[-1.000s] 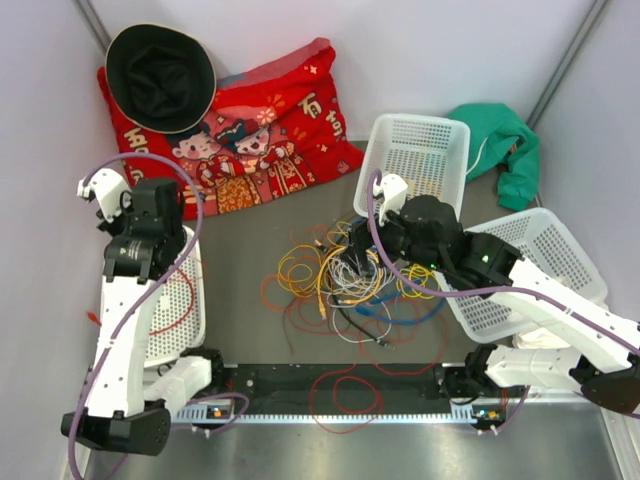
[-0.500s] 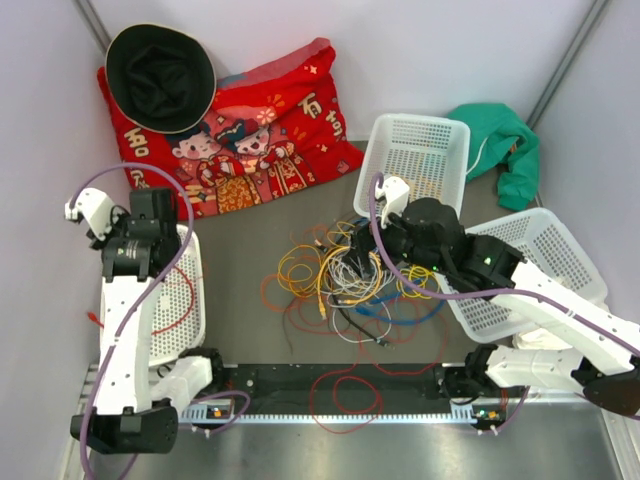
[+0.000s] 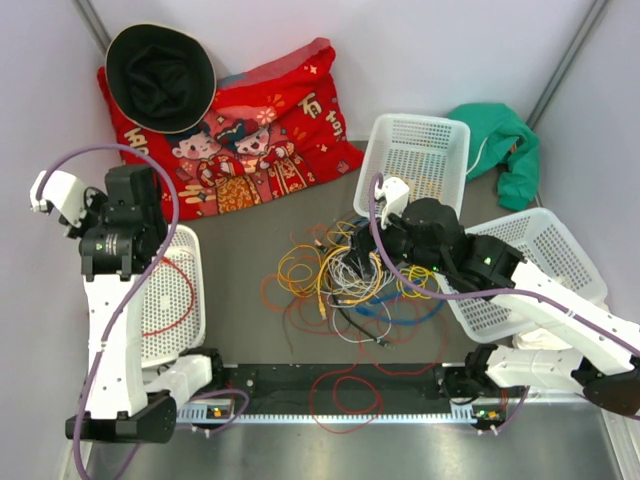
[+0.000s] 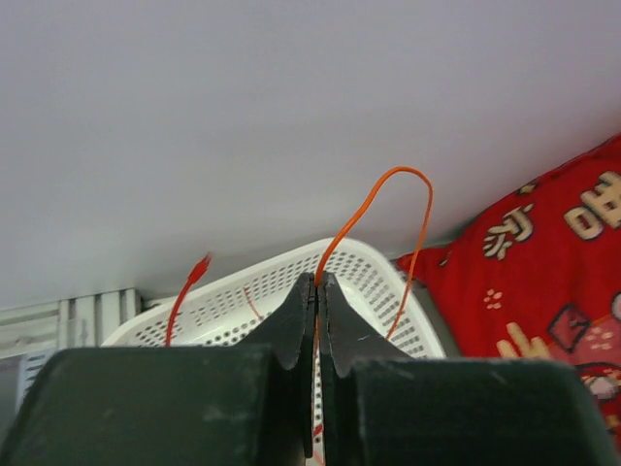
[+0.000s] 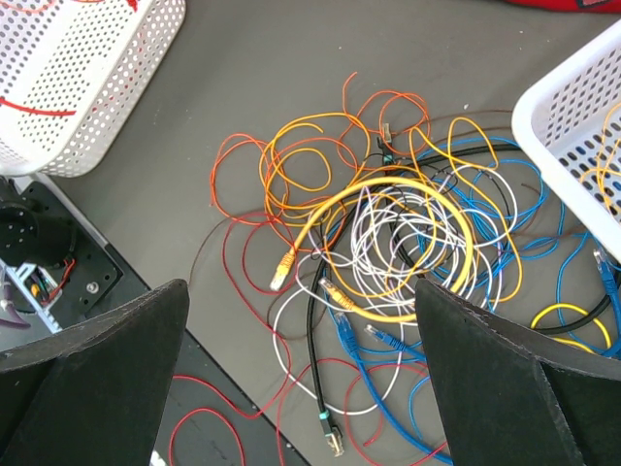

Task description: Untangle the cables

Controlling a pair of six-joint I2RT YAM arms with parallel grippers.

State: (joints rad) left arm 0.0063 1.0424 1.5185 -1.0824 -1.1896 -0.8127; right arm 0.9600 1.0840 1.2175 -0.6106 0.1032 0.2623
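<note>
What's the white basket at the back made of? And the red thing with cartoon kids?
The white basket looks like hard plastic: stiff walls with rows of holes. The red thing seems to be printed cloth, matt, with soft rumpled edges.

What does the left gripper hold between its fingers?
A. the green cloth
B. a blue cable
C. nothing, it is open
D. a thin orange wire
D: in the left wrist view the left gripper is shut on a thin orange wire that loops upward, with the white basket behind it.
</note>
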